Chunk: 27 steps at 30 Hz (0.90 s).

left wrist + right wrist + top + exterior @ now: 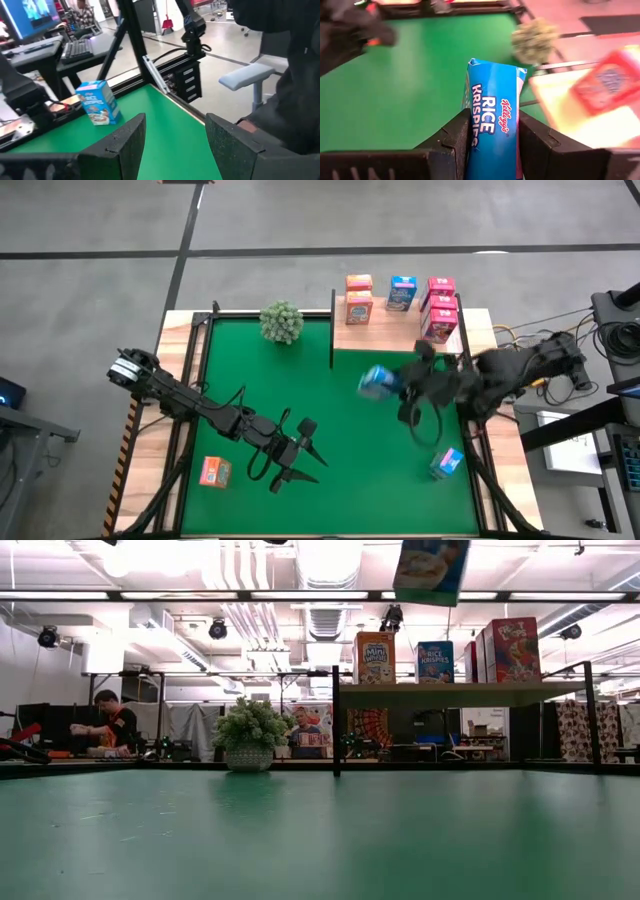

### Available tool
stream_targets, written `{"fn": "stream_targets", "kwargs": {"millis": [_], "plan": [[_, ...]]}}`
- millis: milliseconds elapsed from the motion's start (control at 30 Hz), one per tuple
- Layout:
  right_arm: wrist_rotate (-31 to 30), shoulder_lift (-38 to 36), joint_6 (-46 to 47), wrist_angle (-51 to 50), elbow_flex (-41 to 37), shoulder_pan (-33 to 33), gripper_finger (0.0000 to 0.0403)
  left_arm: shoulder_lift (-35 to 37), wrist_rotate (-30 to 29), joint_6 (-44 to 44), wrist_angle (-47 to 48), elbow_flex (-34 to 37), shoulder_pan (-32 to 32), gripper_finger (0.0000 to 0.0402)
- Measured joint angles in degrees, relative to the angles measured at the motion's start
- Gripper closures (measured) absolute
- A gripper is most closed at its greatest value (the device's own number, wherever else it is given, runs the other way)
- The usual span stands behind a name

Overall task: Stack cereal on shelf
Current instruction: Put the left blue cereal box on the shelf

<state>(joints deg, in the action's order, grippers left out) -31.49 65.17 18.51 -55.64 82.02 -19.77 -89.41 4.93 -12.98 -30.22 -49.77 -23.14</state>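
Note:
A blue cereal box [377, 382] hangs above the green mat, in front of the shelf [400, 332], with my right gripper [392, 385] shut on it. In the low view this box [430, 568] shows high up and tilted. On the shelf [460, 693] stand two orange boxes [359, 297], one blue box [402, 293] and three red boxes [440, 306]. A second blue box [447, 463] stands on the mat near the right edge. An orange box [214, 471] lies at the near left. My left gripper [300, 450] is open over the near middle of the mat, holding nothing. My right gripper pinches the blue box between its two fingers [454, 136], one on each of two opposite faces [470, 127]. The printed narrow face is turned toward the wrist. The fingers come from the table's right, slanting down. The box sticks out past them, lifted clear of the mat.
A round green plant [282, 321] stands at the mat's far edge, left of the shelf. Black upright posts [336, 720] border the shelf. Cables and equipment [600, 340] lie beyond the table's right edge. People show in the room behind the table.

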Motion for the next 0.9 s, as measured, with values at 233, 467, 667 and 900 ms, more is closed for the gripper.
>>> {"fn": "stream_targets", "kwargs": {"millis": [233, 467, 667, 900], "plan": [[6.0, -4.7, -8.1, 0.0, 0.0, 13.2, 0.0280, 1.2, 0.0, -2.0, 2.9, -0.9, 3.7, 0.0212], [12.7, -4.3, -15.8, -1.1, 0.0, 23.8, 0.0280, 4.8, 0.0, -4.6, 7.3, -1.2, 9.1, 0.0212], [13.7, -3.1, -22.6, -3.3, 1.0, 30.7, 0.0280, 6.7, 0.0, -6.2, 10.6, -1.2, 13.6, 0.0212], [14.2, -1.2, -26.2, -3.9, 1.8, 35.5, 0.0280, 7.1, 0.0, -7.4, 11.8, -1.2, 17.6, 0.0212]]}}
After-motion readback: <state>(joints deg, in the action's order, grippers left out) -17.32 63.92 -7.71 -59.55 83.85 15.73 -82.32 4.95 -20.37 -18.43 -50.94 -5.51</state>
